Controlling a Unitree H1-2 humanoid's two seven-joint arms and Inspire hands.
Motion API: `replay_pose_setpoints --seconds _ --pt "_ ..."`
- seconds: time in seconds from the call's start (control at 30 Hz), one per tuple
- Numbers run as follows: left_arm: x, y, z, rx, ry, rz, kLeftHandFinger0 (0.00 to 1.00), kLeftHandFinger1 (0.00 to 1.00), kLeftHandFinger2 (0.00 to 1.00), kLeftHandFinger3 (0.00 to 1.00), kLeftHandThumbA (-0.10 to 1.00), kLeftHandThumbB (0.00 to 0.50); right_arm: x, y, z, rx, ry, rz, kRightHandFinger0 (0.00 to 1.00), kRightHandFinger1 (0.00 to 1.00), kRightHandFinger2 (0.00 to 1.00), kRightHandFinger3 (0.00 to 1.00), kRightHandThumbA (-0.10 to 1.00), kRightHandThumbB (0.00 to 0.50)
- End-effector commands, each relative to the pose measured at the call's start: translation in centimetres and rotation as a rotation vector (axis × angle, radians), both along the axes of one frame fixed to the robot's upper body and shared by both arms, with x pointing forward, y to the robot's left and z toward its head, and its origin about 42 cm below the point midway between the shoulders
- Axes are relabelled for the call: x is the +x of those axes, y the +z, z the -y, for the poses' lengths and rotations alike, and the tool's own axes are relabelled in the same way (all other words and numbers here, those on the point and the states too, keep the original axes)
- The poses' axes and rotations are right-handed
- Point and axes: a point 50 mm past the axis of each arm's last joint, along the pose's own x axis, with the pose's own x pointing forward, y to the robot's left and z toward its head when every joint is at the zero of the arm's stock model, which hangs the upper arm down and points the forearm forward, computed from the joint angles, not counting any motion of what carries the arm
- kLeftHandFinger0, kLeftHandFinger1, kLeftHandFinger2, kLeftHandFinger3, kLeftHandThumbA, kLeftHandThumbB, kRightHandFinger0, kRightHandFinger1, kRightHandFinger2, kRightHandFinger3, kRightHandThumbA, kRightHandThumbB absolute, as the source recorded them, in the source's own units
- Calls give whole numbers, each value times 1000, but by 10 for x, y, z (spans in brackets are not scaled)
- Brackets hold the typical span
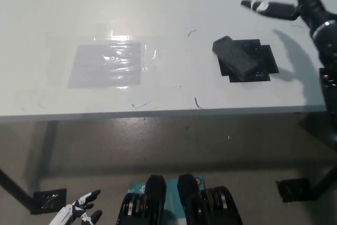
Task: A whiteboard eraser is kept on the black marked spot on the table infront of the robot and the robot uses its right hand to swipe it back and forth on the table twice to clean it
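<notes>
A dark grey whiteboard eraser (235, 56) lies slanted on the black marked spot (260, 61) on the white table (158, 3), with nothing touching it. My black right hand (295, 1) is raised above the table's far right, up and to the right of the eraser, open with fingers spread and empty. It casts a shadow right of the black spot. My white left hand (79, 213) rests low at the bottom left, below table level, fingers apart and empty.
A clear taped plastic sheet (108, 64) over a grey patch lies on the table's left half. Small pen marks (196, 102) dot the surface near the front edge (158, 113). Table legs and floor plates show underneath.
</notes>
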Motion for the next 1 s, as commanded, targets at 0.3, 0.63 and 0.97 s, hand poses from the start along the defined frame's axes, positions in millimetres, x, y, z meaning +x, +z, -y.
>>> replay_pose_setpoints --seconds 0.3,0.63,0.97 --pt "14 4 -1 -14 -38 51 1000 1000 1000 1000 807 452 -361 -39 -24 506 431 1090 1000 1000 1000 1000 985 281" --pt "5 2 2 -29 -30 125 1000 1000 1000 1000 888 441 -355 -156 -43 368 287 522 1000 1000 1000 1000 1000 276" --pt "10 5 3 -39 -20 162 1000 1000 1000 1000 894 443 -308 -297 -37 426 30 59 1000 1000 1000 1000 1000 323"
